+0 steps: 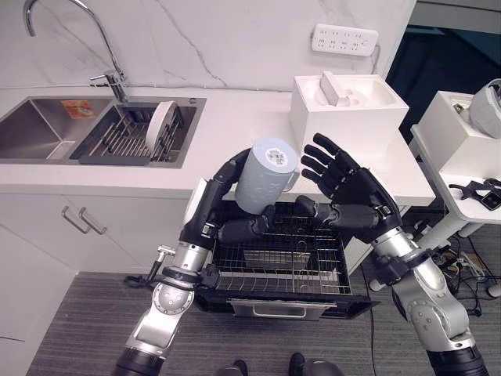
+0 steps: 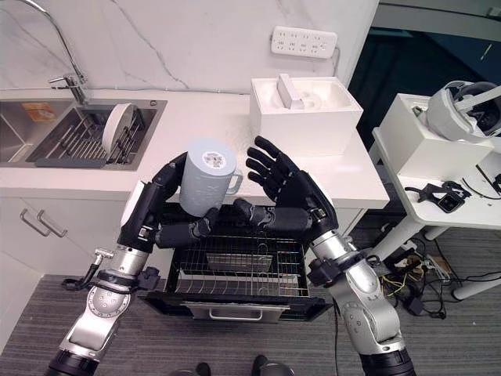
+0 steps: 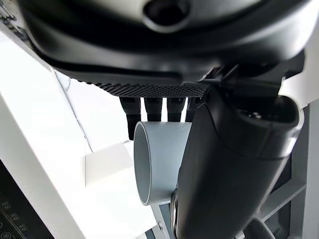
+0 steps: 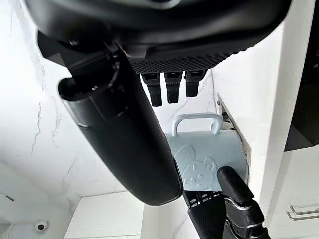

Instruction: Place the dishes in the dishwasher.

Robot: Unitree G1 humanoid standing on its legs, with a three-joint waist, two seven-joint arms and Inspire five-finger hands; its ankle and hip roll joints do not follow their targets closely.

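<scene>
A pale blue-grey mug is held bottom up above the pulled-out dishwasher rack. My left hand is shut on it, fingers behind its wall and thumb across the front below it. The left wrist view shows the mug's open mouth past the thumb. My right hand stands open just to the right of the mug, fingers spread by its handle and thumb reaching toward the left thumb. A white plate stands on edge in the sink's drying rack.
The dishwasher drawer juts out from under the white counter. A white box sits on the counter behind my right hand. The sink and tap are at the far left. A white side table with gear stands at the right.
</scene>
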